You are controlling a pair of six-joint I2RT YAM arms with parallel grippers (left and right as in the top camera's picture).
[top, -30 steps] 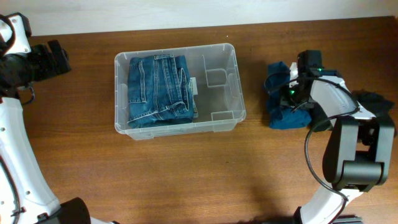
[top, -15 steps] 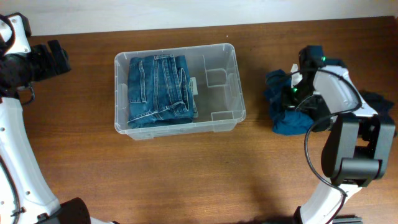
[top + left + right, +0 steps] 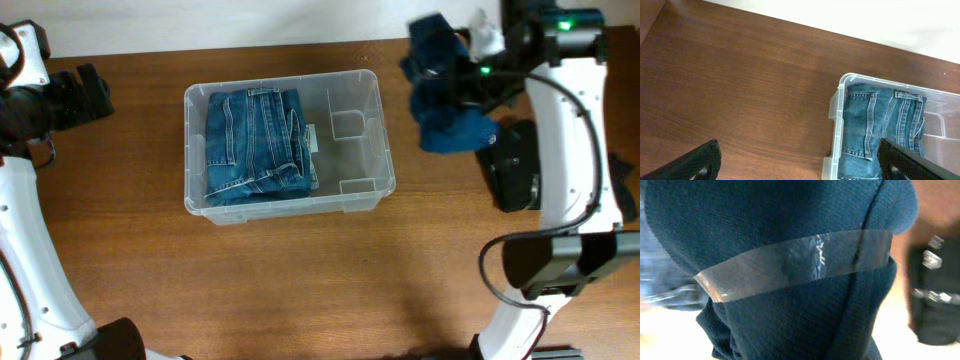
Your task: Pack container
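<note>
Over the right end of the table: carrying step in hand

Far left, the left gripper hangs spread wide and empty. Mid-table sits the container, with folded jeans filling its left half and its right half bare. Right of it, the right gripper is clenched on a dark blue garment that dangles clear of the table. Next, by my reading, comes a leftward move over the rim, then lowering into the free half before release.
</note>
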